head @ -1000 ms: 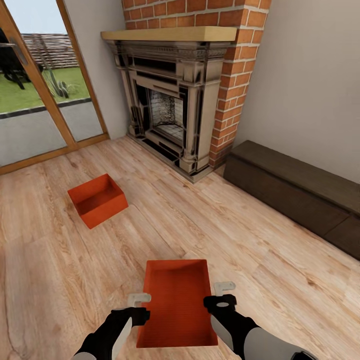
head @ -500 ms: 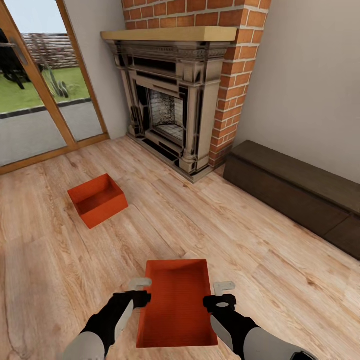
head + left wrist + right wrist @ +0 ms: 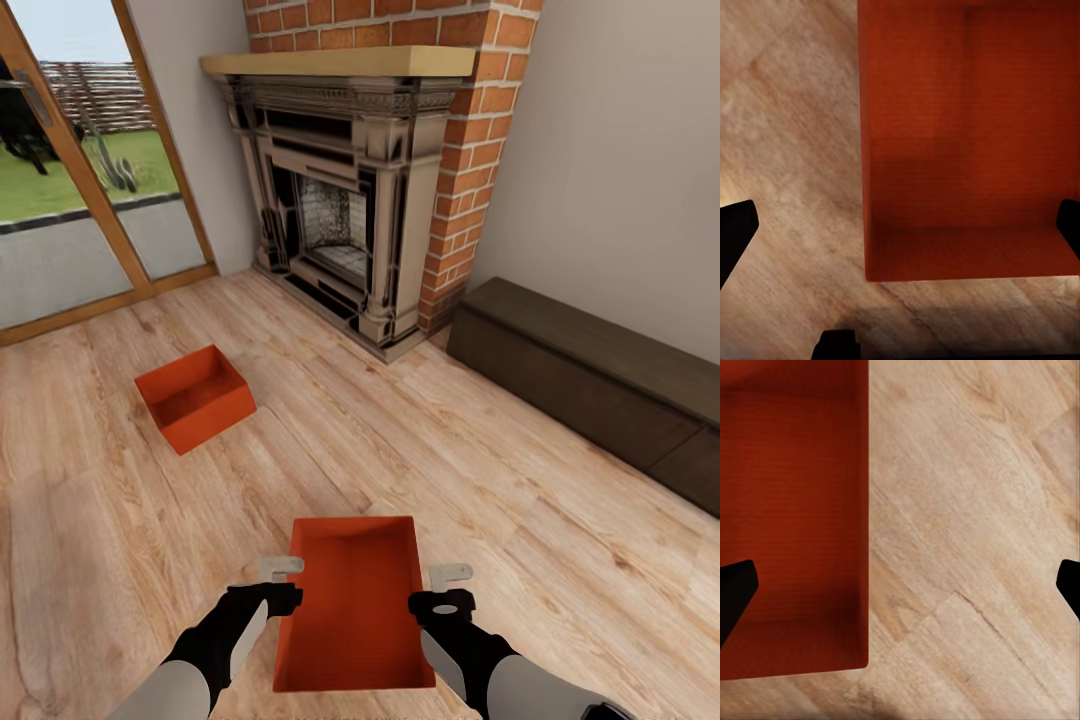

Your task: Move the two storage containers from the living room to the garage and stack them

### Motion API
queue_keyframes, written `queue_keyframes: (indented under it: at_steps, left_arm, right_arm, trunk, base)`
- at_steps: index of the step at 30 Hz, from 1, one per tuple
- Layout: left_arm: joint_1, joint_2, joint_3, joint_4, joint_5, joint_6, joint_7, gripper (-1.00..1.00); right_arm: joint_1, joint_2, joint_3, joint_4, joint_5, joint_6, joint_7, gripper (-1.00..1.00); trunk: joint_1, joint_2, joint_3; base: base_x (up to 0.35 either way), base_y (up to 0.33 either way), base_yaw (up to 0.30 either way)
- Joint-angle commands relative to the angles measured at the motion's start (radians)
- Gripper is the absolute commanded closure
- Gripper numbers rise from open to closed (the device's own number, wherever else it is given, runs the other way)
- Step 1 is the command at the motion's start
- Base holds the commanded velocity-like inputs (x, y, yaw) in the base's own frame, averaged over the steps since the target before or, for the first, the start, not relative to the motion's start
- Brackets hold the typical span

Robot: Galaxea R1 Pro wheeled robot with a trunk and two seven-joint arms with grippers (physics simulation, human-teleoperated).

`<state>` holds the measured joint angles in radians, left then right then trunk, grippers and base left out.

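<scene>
Two grippers, left (image 3: 283, 582) and right (image 3: 446, 589), straddle the near bin (image 3: 355, 610) walls, jaws spread, pinching nothing. Risk: thin walls flex or slip on closing, so the bin tilts or drops onto the wood floor (image 3: 520, 500).

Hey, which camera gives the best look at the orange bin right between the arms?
The head view: the near container shows whole, open side up, on the wood floor. The left wrist view shows most of its inside and one corner; the right wrist view shows one wall edge.
</scene>
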<state>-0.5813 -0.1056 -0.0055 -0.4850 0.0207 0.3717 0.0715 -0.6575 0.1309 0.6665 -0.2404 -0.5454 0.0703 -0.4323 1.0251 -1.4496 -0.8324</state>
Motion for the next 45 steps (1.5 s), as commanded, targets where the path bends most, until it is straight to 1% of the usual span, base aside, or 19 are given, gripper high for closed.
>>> queue_keyframes:
  at_steps: [1,20,29,45]
  left_arm:
    - [0.000,0.000,0.000,-0.002,0.002,0.006,0.004,-1.00]
    - [0.000,0.000,0.001,-0.001,0.002,0.005,0.004,-1.00]
    - [0.000,-0.002,0.001,-0.004,-0.002,-0.004,0.005,-1.00]
    - [0.000,-0.001,0.000,-0.016,-0.010,-0.005,0.007,-1.00]
  right_arm:
    - [-0.001,-0.001,0.008,-0.002,-0.004,0.006,-0.008,-1.00]
    - [-0.001,-0.001,0.008,-0.002,-0.003,0.000,-0.009,-1.00]
    - [-0.001,-0.001,0.008,-0.002,-0.003,0.001,-0.009,-1.00]
    - [-0.001,-0.001,0.008,-0.002,-0.002,0.000,-0.009,-1.00]
  trunk:
    - [0.000,0.000,-0.002]
    - [0.000,0.000,-0.033]
    - [0.000,0.000,-0.036]
    - [0.000,0.000,-0.059]
  base:
    - [0.000,0.000,0.000]
    - [0.000,0.000,0.000]
    - [0.000,0.000,0.003]
    - [0.000,0.000,0.068]
